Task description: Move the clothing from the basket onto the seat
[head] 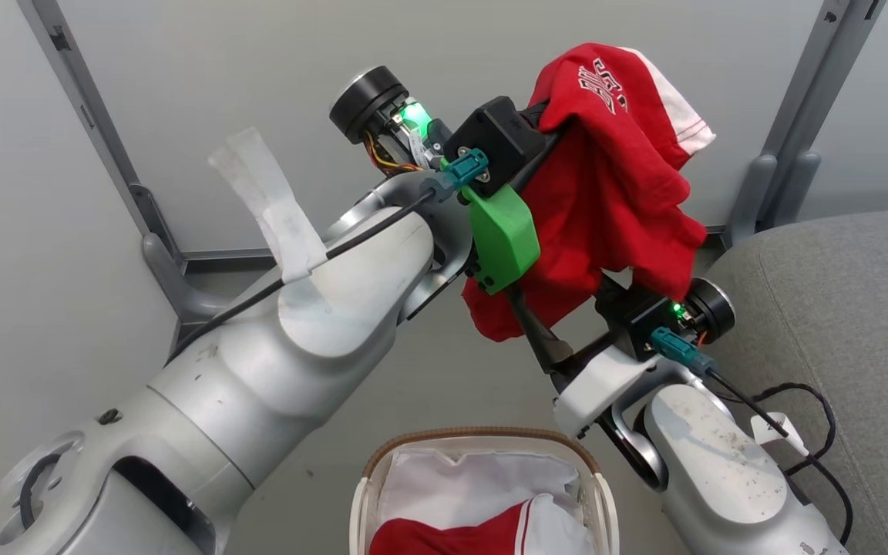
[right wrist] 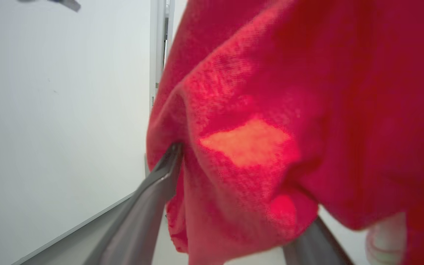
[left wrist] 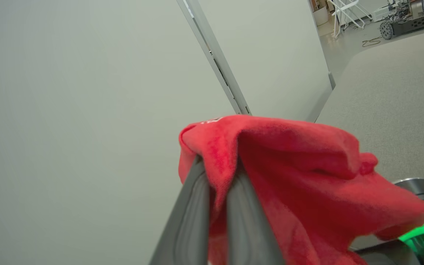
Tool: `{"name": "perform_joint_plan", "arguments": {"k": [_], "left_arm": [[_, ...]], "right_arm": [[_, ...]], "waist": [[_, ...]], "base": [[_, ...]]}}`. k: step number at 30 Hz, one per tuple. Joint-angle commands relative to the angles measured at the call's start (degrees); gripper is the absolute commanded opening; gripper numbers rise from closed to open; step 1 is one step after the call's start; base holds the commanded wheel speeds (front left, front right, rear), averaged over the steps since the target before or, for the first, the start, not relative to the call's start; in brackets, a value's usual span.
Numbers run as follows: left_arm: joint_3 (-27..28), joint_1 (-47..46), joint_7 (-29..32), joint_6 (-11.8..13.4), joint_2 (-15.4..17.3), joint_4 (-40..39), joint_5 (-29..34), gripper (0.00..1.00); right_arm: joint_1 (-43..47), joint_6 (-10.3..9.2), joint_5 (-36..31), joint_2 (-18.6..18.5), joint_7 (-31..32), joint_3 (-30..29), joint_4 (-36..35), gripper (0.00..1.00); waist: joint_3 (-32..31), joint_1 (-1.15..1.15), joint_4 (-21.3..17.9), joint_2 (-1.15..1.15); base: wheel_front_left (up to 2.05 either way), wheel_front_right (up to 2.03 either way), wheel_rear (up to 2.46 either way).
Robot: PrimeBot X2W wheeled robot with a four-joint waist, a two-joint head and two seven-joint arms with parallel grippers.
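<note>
One piece of clothing [head: 606, 185]: left hand [left wrist: 217, 165] clamped on it (right hand [right wrist: 241, 173] splayed wide, fabric-draped).

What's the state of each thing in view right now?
Left gripper: shut on lifted garment.
Right gripper: open, red fabric draped between its fingers.
Lifted garment: held aloft, clear of basket.
Basket: holds second garment.
Seat: visible part bare.

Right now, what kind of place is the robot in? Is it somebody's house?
Probably a robot lab set up like a home, not a real house: plain partition panels on metal feet stand by the grey seat, and a wheeled machine and a loose cable lie beyond.
</note>
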Motion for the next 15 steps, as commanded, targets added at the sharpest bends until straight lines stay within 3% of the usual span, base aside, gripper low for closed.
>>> {"name": "perform_joint_plan", "arguments": {"k": [1, 3, 4, 15], "left_arm": [[-0.3, 0.4, 0.0, 0.5, 0.0, -0.1, -0.5, 0.00], [-0.7, 0.9, 0.0, 0.6, 0.0, 0.3, -1.3, 0.00], [-0.8, 1.0, 0.0, 0.7, 0.0, 0.5, -1.5, 0.00], [-1.3, 2.6, -0.9, 1.0, 0.0, 6.1, -4.1, 0.00]], "right_arm": [[-0.4, -0.04, 0.3, -0.3, -0.3, 0.1, -0.4, 0.35], [0.0, -0.04, 0.1, -0.3, -0.3, 0.2, -0.6, 0.08], [0.3, -0.04, 0.1, -0.3, -0.3, 0.2, -0.7, 0.02], [2.7, -0.04, -0.3, -0.3, -0.3, -0.3, -2.9, 0.00]], "waist": [[-0.1, 0.00, 0.1, 0.00], [-0.2, 0.00, 0.1, 0.00], [-0.3, 0.00, 0.1, 0.00], [-0.7, 0.00, -0.9, 0.00]], "base": [[0.00, 0.00, 0.00], [0.00, 0.00, 0.00], [0.00, 0.00, 0.00], [0.00, 0.00, 0.00]]}}
